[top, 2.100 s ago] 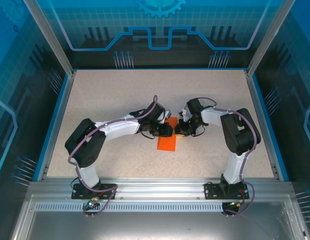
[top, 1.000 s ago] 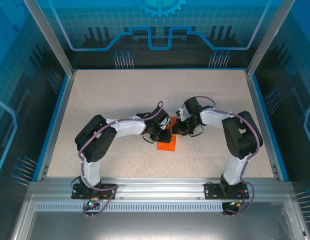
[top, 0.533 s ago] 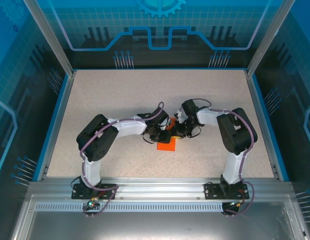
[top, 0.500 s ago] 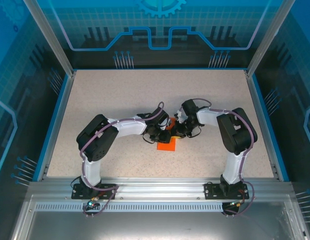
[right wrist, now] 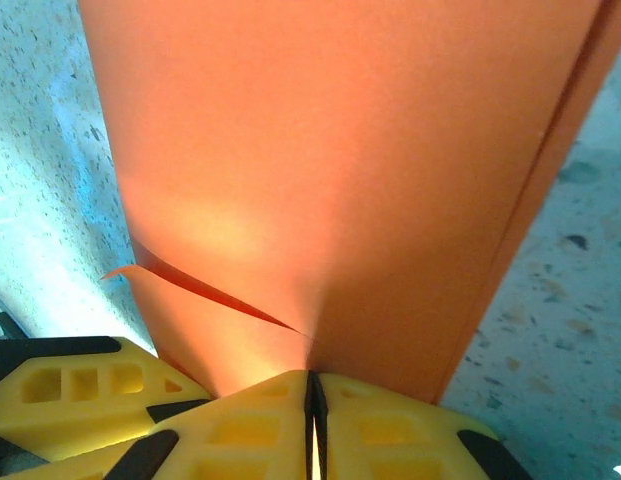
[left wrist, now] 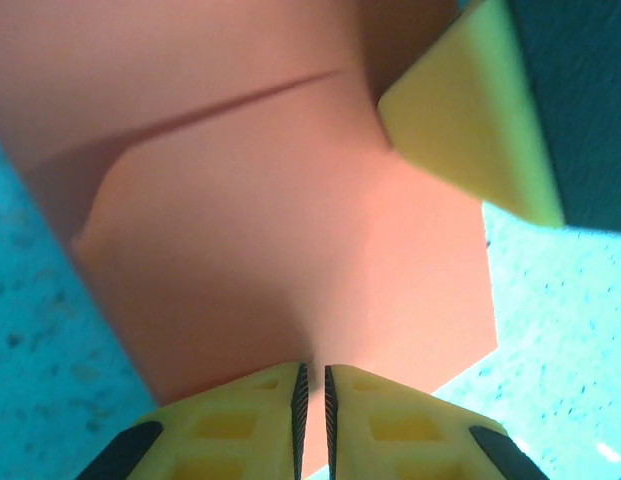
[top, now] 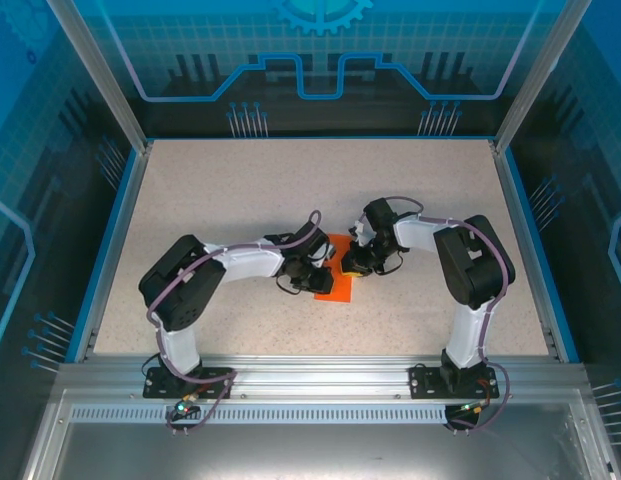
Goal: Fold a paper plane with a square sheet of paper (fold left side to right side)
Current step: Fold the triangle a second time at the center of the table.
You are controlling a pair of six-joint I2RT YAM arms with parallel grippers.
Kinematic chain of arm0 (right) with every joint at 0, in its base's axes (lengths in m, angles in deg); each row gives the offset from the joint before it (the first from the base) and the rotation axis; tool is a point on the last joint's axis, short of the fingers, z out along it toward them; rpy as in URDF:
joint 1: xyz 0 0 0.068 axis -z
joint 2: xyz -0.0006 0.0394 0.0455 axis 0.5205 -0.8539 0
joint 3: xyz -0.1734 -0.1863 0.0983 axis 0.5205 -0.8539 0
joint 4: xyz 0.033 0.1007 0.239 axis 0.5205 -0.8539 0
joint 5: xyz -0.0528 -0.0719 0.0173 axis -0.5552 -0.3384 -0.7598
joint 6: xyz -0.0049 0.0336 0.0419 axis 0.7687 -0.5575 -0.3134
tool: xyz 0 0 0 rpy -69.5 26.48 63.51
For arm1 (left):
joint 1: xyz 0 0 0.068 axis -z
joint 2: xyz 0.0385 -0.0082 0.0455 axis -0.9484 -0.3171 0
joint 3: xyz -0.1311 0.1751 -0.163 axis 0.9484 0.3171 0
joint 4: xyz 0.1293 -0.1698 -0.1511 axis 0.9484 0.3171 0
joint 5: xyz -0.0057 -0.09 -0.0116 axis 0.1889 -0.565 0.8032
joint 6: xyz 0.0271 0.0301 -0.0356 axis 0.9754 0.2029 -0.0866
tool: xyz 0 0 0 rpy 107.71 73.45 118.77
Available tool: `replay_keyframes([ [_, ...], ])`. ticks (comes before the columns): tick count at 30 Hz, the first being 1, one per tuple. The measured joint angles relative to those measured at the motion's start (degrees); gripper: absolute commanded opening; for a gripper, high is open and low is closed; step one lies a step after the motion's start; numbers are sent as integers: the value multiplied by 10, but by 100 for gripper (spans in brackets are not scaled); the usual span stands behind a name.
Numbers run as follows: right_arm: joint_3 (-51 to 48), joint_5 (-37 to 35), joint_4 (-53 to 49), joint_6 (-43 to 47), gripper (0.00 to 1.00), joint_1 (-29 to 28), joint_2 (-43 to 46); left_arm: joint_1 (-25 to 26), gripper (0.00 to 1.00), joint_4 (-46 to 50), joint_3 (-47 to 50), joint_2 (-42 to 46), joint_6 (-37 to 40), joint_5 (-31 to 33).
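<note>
Where our two arms meet near the middle of the overhead frame, a thin, bright orange square sheet of paper lies on the speckled beige table top. A raised blue rim borders the table like a shallow tray, and inside it we see the paper and both arms.

Our left gripper reaches in from the left side of the frame and sits on the paper's left edge. Our right gripper comes in from the right and sits on the paper's right edge, very close to the left one.

In the left wrist view, the left gripper appears at the bottom centre. Its yellow fingers are drawn together to a thin slit, with nothing pinched between them. A straight crease crosses the upper left of that frame. One yellow finger of the right gripper rests on the paper at the upper right.

In the right wrist view, the right gripper is clamped tight on the paper at the bottom centre. The sheet looks doubled along the right of the frame, and a thin flap lifts at the lower left. A yellow finger of the left gripper shows in the lower left corner.
</note>
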Motion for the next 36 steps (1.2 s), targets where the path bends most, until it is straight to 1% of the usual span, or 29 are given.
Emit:
replay_keyframes([
  [9, 0, 0, 0, 0, 12, 0, 0, 0, 16, -10, 70, 53, -9, 5],
  [14, 0, 0, 0, 0, 12, 0, 0, 0, 16, -26, 92, 70, -22, 12],
  [21, 0, 0, 0, 0, 12, 0, 0, 0, 18, 12, 93, 102, -31, 16],
  [25, 0, 0, 0, 2, 12, 0, 0, 0, 18, 21, 56, 119, -31, 6],
  [28, 0, 0, 0, 2, 12, 0, 0, 0, 18, 12, 9, 104, -30, -6],
  [31, 0, 0, 0, 2, 12, 0, 0, 2, 18, -10, -36, 57, -30, -19],
  [36, 0, 1, 0, 2, 12, 0, 0, 3, 18, -14, -52, -11, -30, -21],
])
